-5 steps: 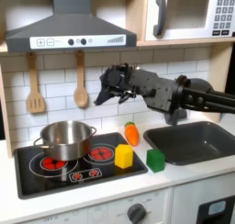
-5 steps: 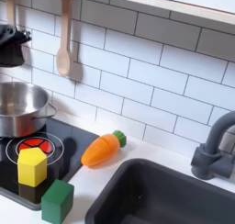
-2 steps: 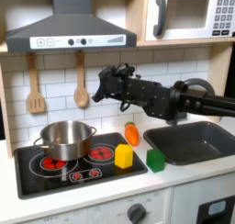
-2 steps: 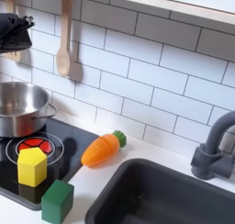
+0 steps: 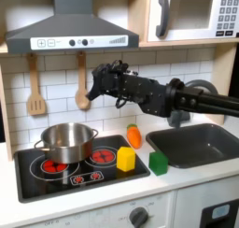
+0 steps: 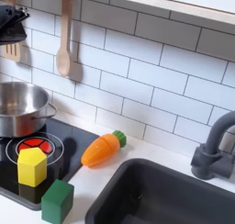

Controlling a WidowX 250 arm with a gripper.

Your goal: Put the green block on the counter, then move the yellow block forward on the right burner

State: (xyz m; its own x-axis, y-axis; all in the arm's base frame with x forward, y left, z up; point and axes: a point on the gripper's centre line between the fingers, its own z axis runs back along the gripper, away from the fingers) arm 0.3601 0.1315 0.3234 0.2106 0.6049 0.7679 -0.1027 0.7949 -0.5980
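The green block (image 5: 158, 163) (image 6: 57, 201) stands on the white counter (image 5: 177, 180) just off the black stovetop's right edge in the first exterior view. Beside it, the yellow block (image 5: 125, 158) (image 6: 32, 166) sits on the stovetop beside the right burner. My gripper (image 5: 100, 83) (image 6: 11, 22) hangs high above the stove near the tiled wall, well clear of both blocks. It looks closed and holds nothing.
A steel pot (image 5: 67, 141) (image 6: 18, 106) sits on the left burner. An orange carrot toy (image 5: 134, 135) (image 6: 103, 148) lies behind the blocks. The grey sink (image 5: 201, 143) and faucet (image 6: 216, 145) are to the right. Wooden spoons (image 5: 82, 87) hang on the wall.
My gripper has moved left and slightly up along the wall in the first exterior view. The blocks, pot and carrot have not moved.
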